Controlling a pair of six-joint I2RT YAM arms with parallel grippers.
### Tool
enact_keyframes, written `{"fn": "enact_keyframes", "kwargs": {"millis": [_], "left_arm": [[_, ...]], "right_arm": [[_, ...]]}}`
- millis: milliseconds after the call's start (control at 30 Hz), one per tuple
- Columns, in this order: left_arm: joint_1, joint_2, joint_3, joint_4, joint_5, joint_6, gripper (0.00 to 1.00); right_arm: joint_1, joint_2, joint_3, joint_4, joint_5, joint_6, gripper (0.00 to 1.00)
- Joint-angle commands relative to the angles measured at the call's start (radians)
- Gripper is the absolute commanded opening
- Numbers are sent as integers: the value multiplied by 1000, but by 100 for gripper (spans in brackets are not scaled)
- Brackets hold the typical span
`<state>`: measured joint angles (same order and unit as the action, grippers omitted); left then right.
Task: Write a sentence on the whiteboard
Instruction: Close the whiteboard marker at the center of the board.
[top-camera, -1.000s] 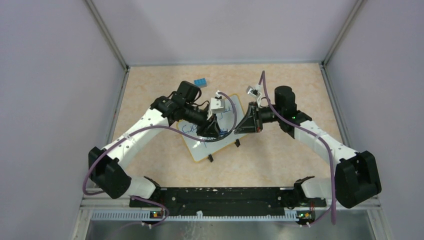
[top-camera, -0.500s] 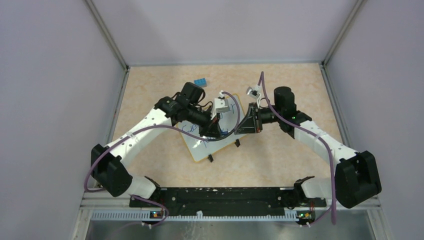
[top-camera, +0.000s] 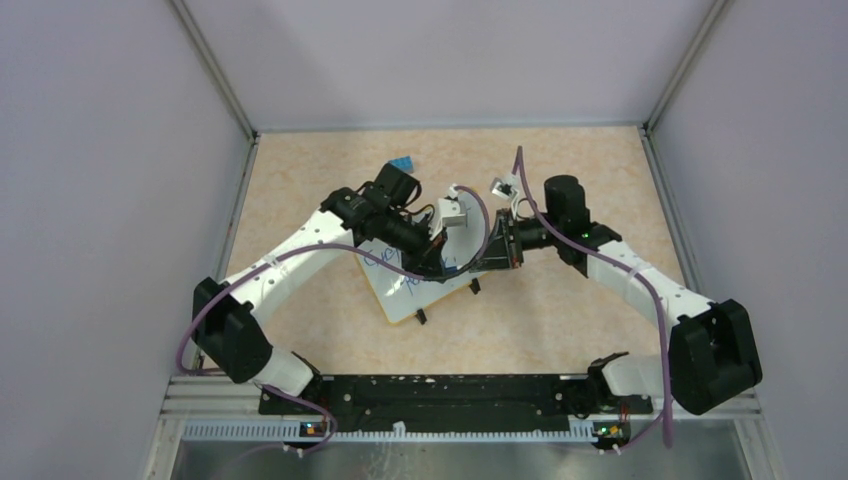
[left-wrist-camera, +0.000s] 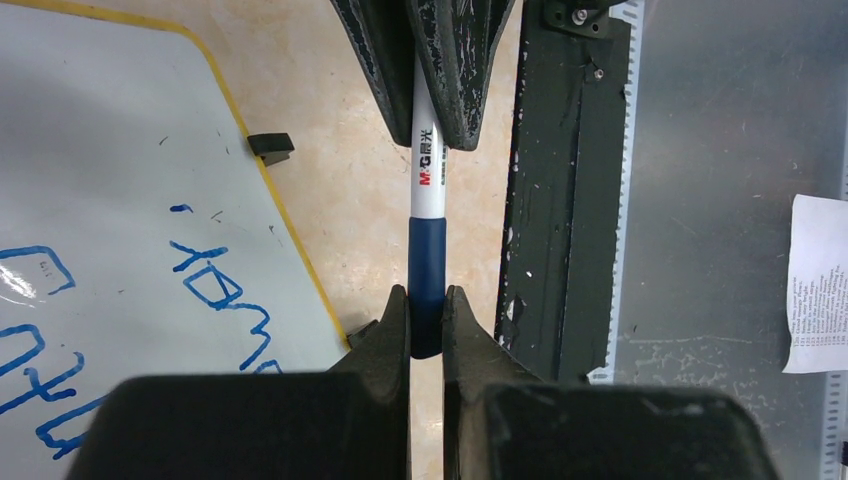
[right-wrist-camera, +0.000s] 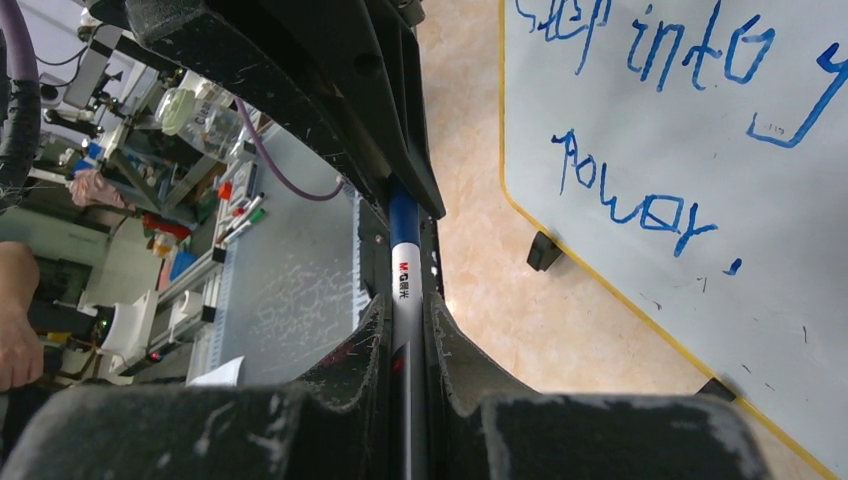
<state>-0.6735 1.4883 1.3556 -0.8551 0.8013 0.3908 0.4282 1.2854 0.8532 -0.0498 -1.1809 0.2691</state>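
Quick tally, here we go, kind by kind.
One flat white whiteboard (top-camera: 402, 298) with a yellow-orange rim, and two small black clip feet (top-camera: 422, 316) on it. Two blue handwritten lines of sentence (right-wrist-camera: 640, 205). One white marker pen (left-wrist-camera: 427, 215) with a dark blue cap. One small light-blue block (top-camera: 401, 163). Two black two-finger grippers: left gripper (left-wrist-camera: 427, 305), right gripper (right-wrist-camera: 408, 315).

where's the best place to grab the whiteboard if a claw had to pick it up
Probably the rim of the whiteboard at its near corner, coming in low from the left arm's side. It lies flat and thin, so only an edge offers a pinch, and that corner shows bare in the top view.
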Motion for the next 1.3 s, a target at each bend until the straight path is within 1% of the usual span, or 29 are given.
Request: {"fn": "enact_keyframes", "kwargs": {"millis": [0, 167, 300, 367, 433, 500, 567, 633, 700, 733, 800, 867, 933, 1000, 1100, 1200, 1267], "left_arm": [[-58, 24, 95, 278, 104, -20, 0], [-60, 19, 97, 266, 107, -11, 0], [-55, -13, 34, 250, 84, 8, 0], [-50, -30, 2, 243, 74, 17, 0], [-48, -46, -20, 226, 53, 32, 0], [-47, -64, -32, 200, 13, 65, 0], [-46, -91, -45, 178, -36, 107, 0], [-46, -111, -58, 159, -77, 154, 0], [-46, -121, -59, 125, -114, 206, 0], [-47, -121, -51, 101, -132, 236, 0], [-48, -119, -28, 38, -170, 302, 0], [-57, -116, 10, -32, -220, 366, 0], [-84, -123, 40, -69, -295, 441, 0], [-143, -149, 40, -69, -395, 503, 0], [-264, -196, 5, -37, -565, 598, 0], [-334, -208, 11, -28, -648, 667, 0], [-350, -212, 12, -26, -672, 715, 0]], "right_arm": [[99, 13, 37, 99, -5, -6, 0], [101, 17, 58, 77, 1, -20, 0], [83, 21, 138, -109, 66, -149, 0], [49, 37, 165, -152, 68, -167, 0], [4, 45, 184, -160, 36, -149, 1], [-38, 40, 209, -189, 22, -154, 6], [-74, 23, 245, -271, 25, -206, 12], [-97, 7, 277, -344, 36, -249, 26], [-105, -9, 300, -413, 51, -290, 43], [-105, -16, 302, -444, 53, -308, 50], [-106, -29, 304, -493, 55, -325, 58], [-105, -41, 306, -529, 58, -333, 60], [-95, -55, 298, -539, 64, -320, 61], [-65, -61, 295, -557, 82, -324, 61], [-3, -52, 298, -601, 112, -349, 61], [40, -38, 294, -626, 138, -361, 61], [53, -28, 289, -629, 139, -361, 61]]}}
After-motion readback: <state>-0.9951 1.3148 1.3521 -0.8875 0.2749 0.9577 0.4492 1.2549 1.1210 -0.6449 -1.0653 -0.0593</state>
